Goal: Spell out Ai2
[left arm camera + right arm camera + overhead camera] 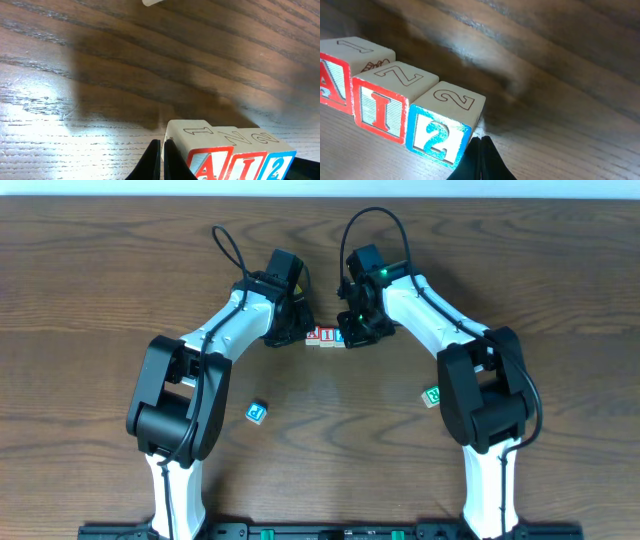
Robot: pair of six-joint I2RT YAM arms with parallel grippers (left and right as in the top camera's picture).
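Fingers [151,162] of the left gripper [162,144] are pressed together on nothing, tips just beside the outer face of the A block [210,167]. Fingers [490,165] of the right gripper [481,139] are likewise pinched empty, just beside the 2 block [437,137]. Those two blocks flank the I block [380,112], touching it in a straight row. The step looks like final squaring of the word. Next, both arms should back straight away from the I block without nudging it. A blue P block [257,412] lies well apart from it.
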